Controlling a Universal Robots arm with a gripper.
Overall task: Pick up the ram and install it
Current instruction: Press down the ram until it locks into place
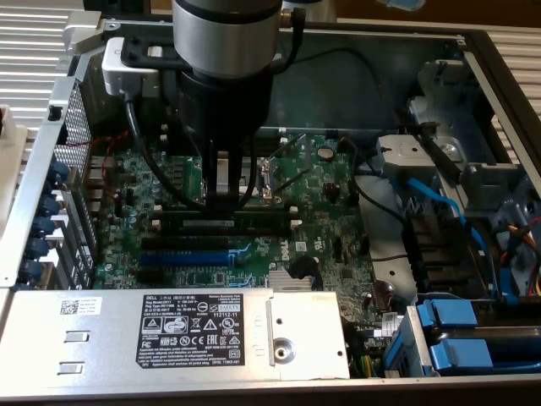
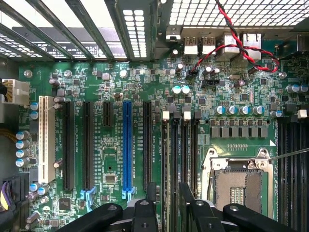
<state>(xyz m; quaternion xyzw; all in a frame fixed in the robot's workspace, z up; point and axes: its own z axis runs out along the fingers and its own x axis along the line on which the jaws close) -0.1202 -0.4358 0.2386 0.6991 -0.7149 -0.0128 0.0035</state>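
Note:
The ram (image 1: 221, 225), a long thin green stick with a pale label, stands on edge along the black memory slots (image 1: 228, 213) in the middle of the motherboard. I cannot tell whether it is pressed fully home. My gripper (image 1: 221, 200) hangs straight above it, its tips just over the stick's middle. In the wrist view the gripper (image 2: 169, 192) is open, its two black fingers (image 2: 151, 195) set apart on either side of the memory slots (image 2: 179, 150). Nothing is held between them.
The board sits inside an open computer case with metal walls all round. A blue expansion slot (image 1: 182, 258) lies beside the memory slots, and a grey power supply (image 1: 203, 326) covers the front. Blue cables (image 1: 439, 203) crowd the exterior view's right. The processor socket (image 2: 236, 186) is close by.

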